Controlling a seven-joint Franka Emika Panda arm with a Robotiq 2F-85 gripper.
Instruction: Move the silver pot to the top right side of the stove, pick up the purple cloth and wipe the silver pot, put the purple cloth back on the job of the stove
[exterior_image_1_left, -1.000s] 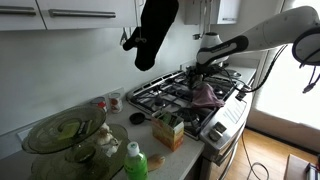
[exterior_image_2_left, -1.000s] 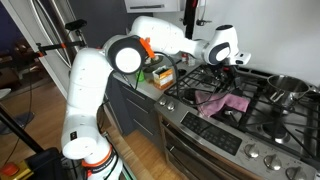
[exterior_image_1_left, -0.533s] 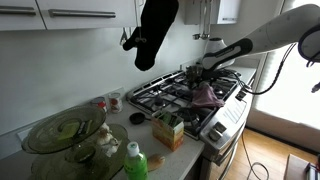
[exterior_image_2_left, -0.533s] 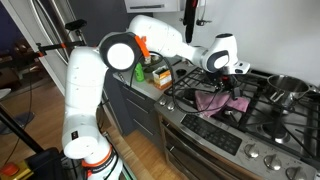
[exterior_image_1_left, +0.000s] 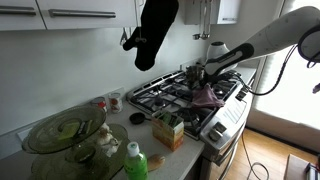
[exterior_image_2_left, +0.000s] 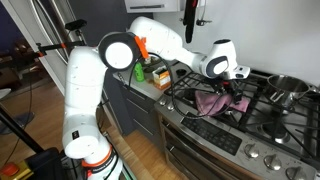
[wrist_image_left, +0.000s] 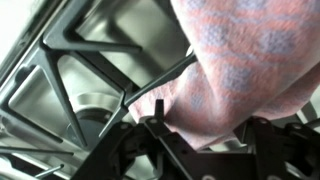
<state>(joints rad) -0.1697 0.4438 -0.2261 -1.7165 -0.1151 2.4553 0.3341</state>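
On the stove (exterior_image_2_left: 226, 136), the purple cloth (exterior_image_2_left: 218, 104) lies across black grates (exterior_image_2_left: 272, 116).

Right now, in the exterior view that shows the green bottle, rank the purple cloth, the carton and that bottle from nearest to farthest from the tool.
1. purple cloth: on the stove, right under the tool.
2. carton: beside the stove, toward the camera.
3. green bottle: in front of the carton, at the picture's bottom edge.

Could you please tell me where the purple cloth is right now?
In both exterior views the purple cloth lies on the front grates of the stove, just beneath the end effector.
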